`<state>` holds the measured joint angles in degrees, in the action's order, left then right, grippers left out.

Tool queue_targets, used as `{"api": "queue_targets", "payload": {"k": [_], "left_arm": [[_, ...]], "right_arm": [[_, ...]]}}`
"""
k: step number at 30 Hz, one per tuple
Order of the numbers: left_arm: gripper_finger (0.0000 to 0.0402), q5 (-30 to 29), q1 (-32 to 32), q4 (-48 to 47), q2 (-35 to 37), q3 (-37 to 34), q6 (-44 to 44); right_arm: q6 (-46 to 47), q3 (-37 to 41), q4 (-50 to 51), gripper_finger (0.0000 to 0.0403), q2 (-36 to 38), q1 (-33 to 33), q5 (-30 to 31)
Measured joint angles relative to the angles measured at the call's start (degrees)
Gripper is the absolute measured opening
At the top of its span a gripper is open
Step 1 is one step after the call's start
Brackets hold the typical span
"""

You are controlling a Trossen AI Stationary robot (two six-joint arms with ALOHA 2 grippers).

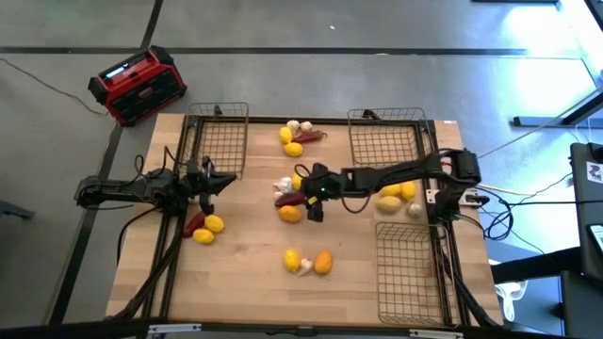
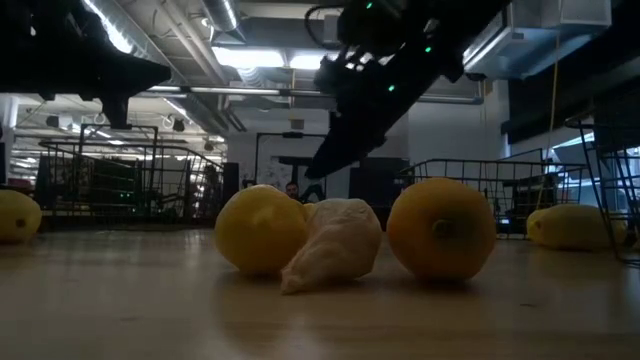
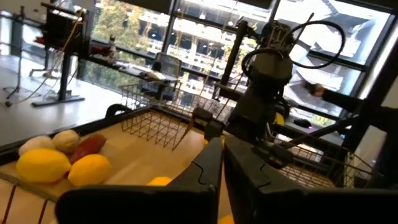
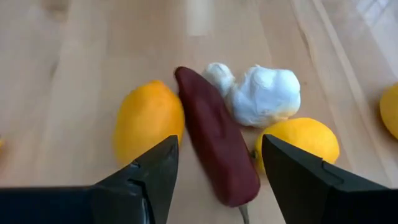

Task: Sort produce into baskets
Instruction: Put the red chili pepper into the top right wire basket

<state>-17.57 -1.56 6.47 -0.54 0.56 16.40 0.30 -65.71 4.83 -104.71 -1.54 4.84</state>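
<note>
Clutter at table centre: right gripper (image 4: 216, 163) hangs over a small pile, fingers spread apart with nothing between them, straddling a dark red piece (image 4: 216, 144) from above. In the right wrist view an orange fruit (image 4: 147, 120) touches one side of that piece, a yellow fruit (image 4: 301, 142) lies just beside the other, and two white garlic bulbs (image 4: 264, 94) sit at its far end. Another yellow fruit is cut off at the frame edge. From above, the right arm covers part of this pile, so the count there is unclear.

Left gripper (image 1: 209, 179) waits at the left side of the table (image 1: 254, 278), fingers pinched together and empty, near the left basket (image 1: 217, 141). A red piece and yellow fruit (image 1: 214, 224) lie just below it.

Far right basket (image 1: 384, 143) looks bare. A near right basket (image 1: 410, 273) is at the front right corner, bare wood showing through the wire. Yellow fruits between these two baskets are partly hidden under the right arm.

More produce: a group at the far edge between the two far baskets (image 1: 294, 137), and two fruits with a garlic bulb at the front (image 1: 309, 263). Bare wood lies open at the front left. A red-and-black box (image 1: 138, 85) sits on the floor off the far left corner.
</note>
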Motion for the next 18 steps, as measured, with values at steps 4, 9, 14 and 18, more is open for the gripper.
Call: {"api": "queue_targets", "payload": {"k": [4, 9, 14, 18], "left_arm": [[0.0013, 0.7, 0.0, 0.0, 0.0, 0.0, 0.7], [0.0013, 0.7, 0.0, 0.0, 0.0, 0.0, 0.2], [0.0013, 0.7, 0.0, 0.0, 0.0, 0.0, 0.2], [0.0013, 0.7, 0.0, 0.1, 0.0, 0.0, 0.2]], "right_arm": [[0.3, -1.8, 1.0, 0.0230, -2.8, -1.7, -0.7], [-0.2, -1.9, 3.8, 0.0230, -5.1, -3.6, -4.0], [-0.9, -1.9, 3.9, 0.0230, -6.0, -3.8, -5.0], [-2.2, -1.9, 3.3, 0.0230, -7.3, -3.7, -5.8]]}}
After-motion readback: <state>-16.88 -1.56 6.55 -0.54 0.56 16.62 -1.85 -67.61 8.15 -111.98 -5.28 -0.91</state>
